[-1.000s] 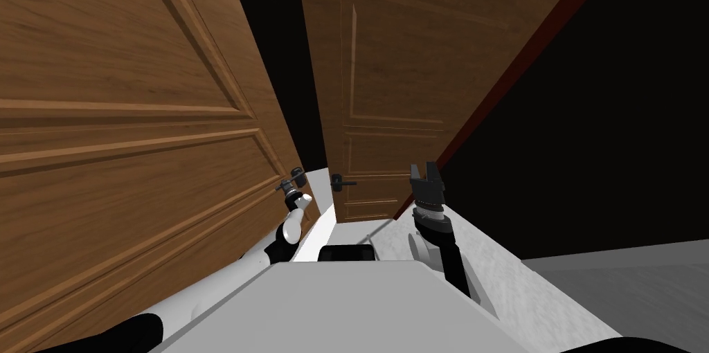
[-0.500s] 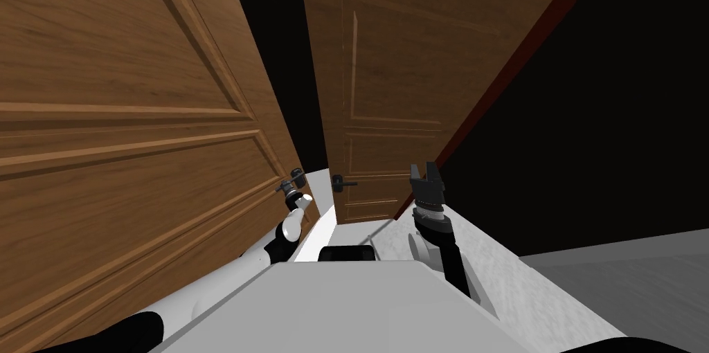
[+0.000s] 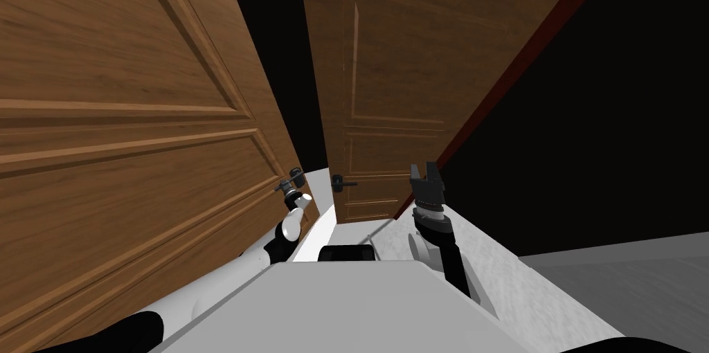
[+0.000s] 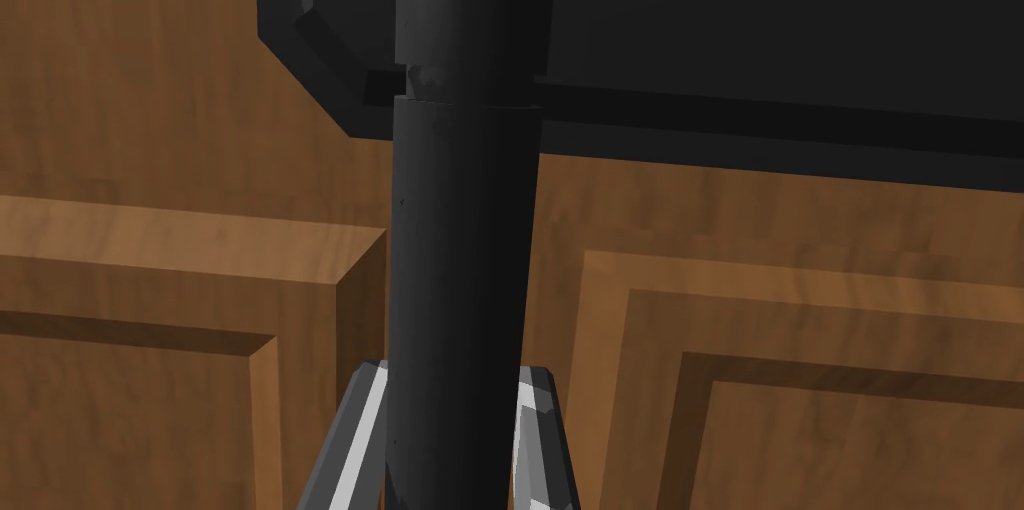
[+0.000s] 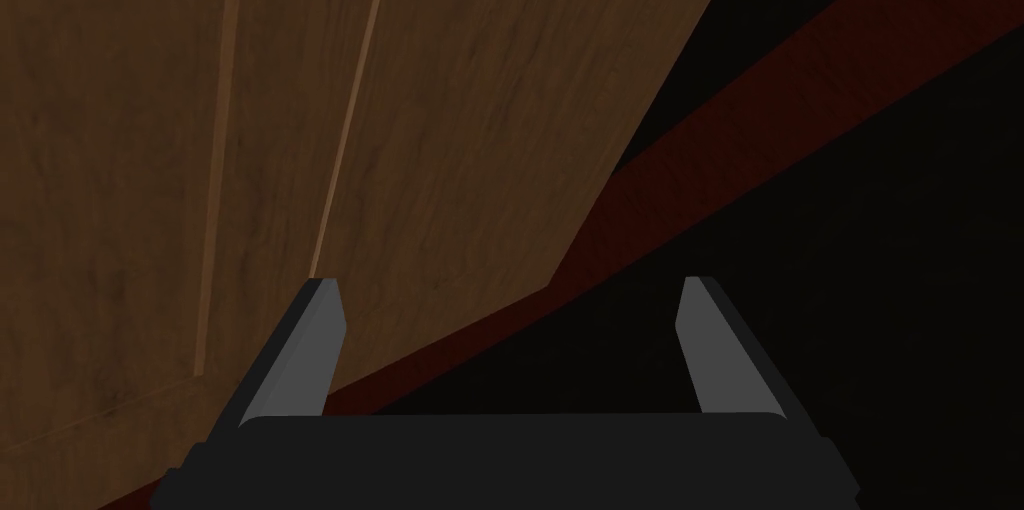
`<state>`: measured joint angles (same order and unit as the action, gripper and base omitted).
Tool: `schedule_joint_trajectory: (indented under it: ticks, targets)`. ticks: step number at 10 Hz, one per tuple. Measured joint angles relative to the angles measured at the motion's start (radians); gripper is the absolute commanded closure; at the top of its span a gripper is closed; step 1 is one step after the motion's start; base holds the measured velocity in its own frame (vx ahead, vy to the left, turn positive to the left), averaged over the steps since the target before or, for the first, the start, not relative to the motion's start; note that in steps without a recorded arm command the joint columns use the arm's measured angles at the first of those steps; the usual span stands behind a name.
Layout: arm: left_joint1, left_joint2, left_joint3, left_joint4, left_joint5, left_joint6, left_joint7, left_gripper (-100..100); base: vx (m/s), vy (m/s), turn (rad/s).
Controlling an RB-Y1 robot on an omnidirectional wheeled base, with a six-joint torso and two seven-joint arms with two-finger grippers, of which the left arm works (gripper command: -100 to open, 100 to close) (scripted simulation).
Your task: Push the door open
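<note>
A large brown panelled door [image 3: 124, 127] fills the left of the head view, with a dark lever handle [image 3: 293, 180] at its edge. My left gripper [image 3: 296, 188] is at that handle. In the left wrist view the dark round lever [image 4: 460, 234] runs up between the two fingers [image 4: 365, 424], which press its sides, below its dark plate [image 4: 760, 24] on the brown door face [image 4: 150, 84]. My right gripper [image 3: 424, 172] hangs free to the right, open [image 5: 510, 284] with nothing between its fingers.
A second brown door leaf [image 3: 395, 79] stands ahead with its own dark handle [image 3: 339, 183]; my right hand faces it [image 5: 150, 134]. A dark red frame strip [image 3: 526, 44] borders a black area [image 3: 616, 127]. Black also shows between the two doors. Grey floor [image 3: 609, 286] lies at the right.
The whole head view has shifted very slightly, a small move of my own. Both arms keep their poses and the left gripper stays on the handle.
</note>
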<state>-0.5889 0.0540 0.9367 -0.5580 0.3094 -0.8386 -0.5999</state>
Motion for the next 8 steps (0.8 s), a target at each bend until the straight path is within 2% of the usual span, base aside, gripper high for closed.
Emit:
schedule_joint_trajectory:
  ticks: [1,2,3,4,5,6,8]
  targets:
    - [-0.002,0.0,0.002,-0.005,0.001,0.005,-0.004,100,0.02,0.051,-0.175]
    - [0.001,-0.005,0.018,-0.012,0.009,0.01,-0.016,100,0.043,0.093,-0.187]
    - [0.012,-0.016,0.035,-0.033,0.017,0.017,-0.028,100,0.031,0.066,-0.042]
    - [0.0,-0.001,0.041,0.006,0.02,-0.001,-0.029,100,0.038,0.09,-0.158]
    - [0.01,-0.037,0.069,-0.07,0.033,0.015,-0.062,100,0.033,0.084,-0.09]
    - [0.012,-0.048,0.084,-0.097,0.039,0.023,-0.082,100,0.02,0.044,-0.013]
    - [0.005,-0.024,0.082,-0.068,0.038,-0.001,-0.065,100,0.01,0.006,0.01]
